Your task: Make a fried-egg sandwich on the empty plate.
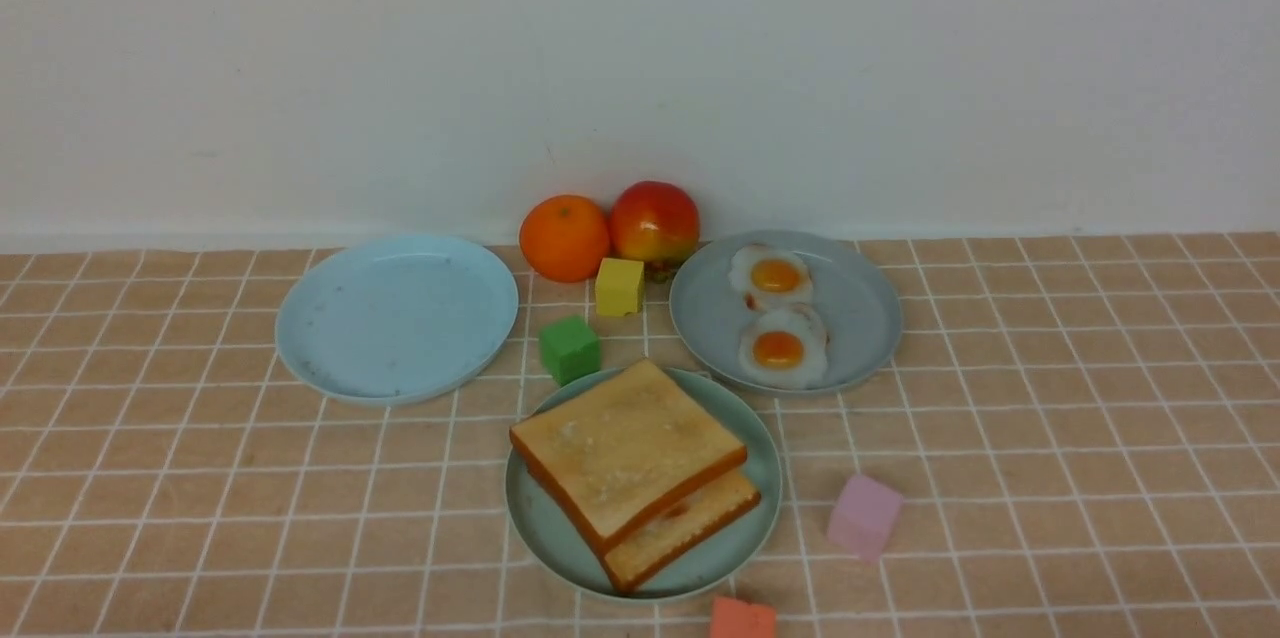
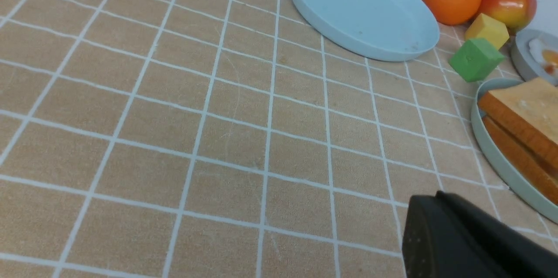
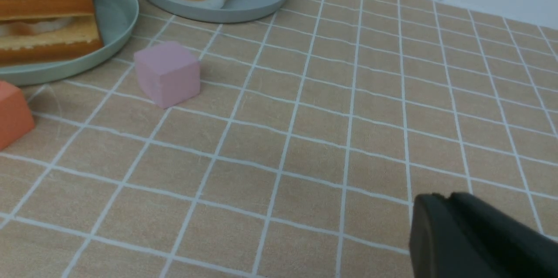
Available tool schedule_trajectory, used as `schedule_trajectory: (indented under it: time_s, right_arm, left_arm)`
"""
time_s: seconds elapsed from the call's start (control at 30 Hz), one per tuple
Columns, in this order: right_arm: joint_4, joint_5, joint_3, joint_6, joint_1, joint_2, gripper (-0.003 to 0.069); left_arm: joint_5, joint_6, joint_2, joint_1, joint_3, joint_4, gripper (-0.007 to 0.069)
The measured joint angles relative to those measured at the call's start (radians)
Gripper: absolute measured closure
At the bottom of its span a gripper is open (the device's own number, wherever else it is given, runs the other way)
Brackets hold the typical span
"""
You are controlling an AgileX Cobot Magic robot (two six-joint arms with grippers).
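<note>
Two golden-brown toast slices (image 1: 628, 448) lie stacked on the pale mint-green plate (image 1: 760, 478) at the front centre. A white egg edge (image 3: 35, 27) shows between the slices in the right wrist view. The stack (image 2: 523, 116) and the plate rim (image 2: 492, 156) also show in the left wrist view. Neither arm shows in the front view. My left gripper (image 2: 431, 197) is shut and empty above bare cloth, left of the plate. My right gripper (image 3: 440, 197) is shut and empty above bare cloth, right of the plate.
A grey-blue plate (image 1: 870, 308) holds two fried eggs (image 1: 780, 348). A sky-blue plate (image 1: 396, 316) stands back left. An orange (image 1: 564, 237), an apple (image 1: 654, 222), a yellow cube (image 1: 619, 286), a green cube (image 1: 569, 349), a pink cube (image 1: 864, 515) and a red cube (image 1: 742, 618) surround the mint plate.
</note>
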Motion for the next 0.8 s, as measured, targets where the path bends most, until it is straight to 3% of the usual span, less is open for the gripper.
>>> schedule_trajectory:
  time_s: [0.8]
  right_arm:
    - [0.0, 0.0, 0.0, 0.0, 0.0, 0.0, 0.0574]
  left_arm:
    - [0.0, 0.0, 0.0, 0.0, 0.0, 0.0, 0.0637]
